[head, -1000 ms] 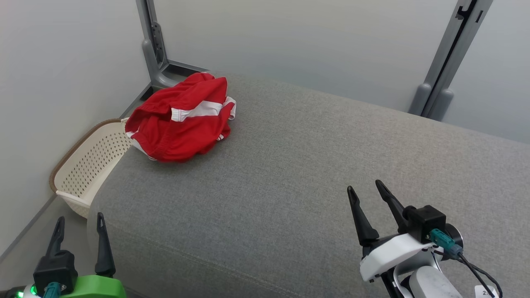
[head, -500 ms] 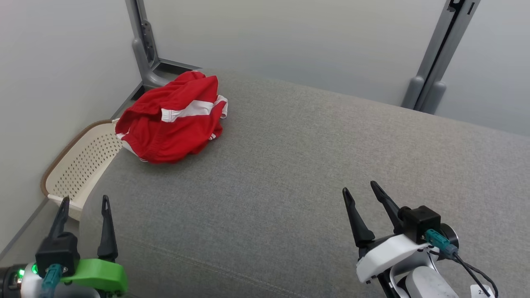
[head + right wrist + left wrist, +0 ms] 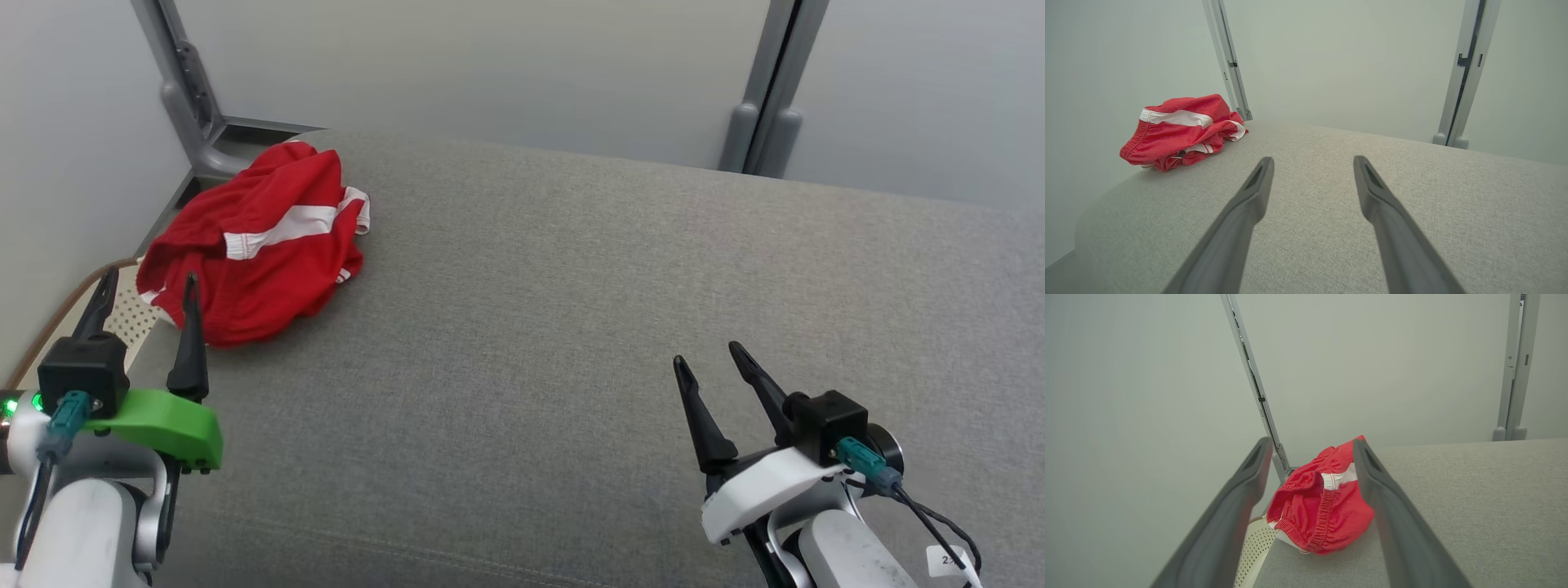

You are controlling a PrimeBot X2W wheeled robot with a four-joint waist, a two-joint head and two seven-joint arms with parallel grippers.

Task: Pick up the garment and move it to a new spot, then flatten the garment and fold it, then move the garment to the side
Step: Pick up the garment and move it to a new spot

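The garment (image 3: pixel 257 245), red shorts with a white stripe, lies crumpled at the far left corner of the grey cushioned surface (image 3: pixel 571 286). It also shows in the left wrist view as garment (image 3: pixel 1323 506) and in the right wrist view as garment (image 3: pixel 1180 130). My left gripper (image 3: pixel 148 282) stands open just short of the garment's near edge, nothing between its fingers. My right gripper (image 3: pixel 707 356) is open over the bare cushion at the lower right, far from the garment.
A cream perforated basket (image 3: pixel 122 306) sits on the floor beside the cushion's left edge, under the garment's overhang; basket (image 3: pixel 1257 547). Grey metal posts (image 3: pixel 184 98) (image 3: pixel 771 90) stand behind against pale walls. The cushion extends wide to the right.
The head camera has turned, shifting the whole picture. My left gripper has risen and come up close to the garment's near edge. The right gripper stays about where it was.
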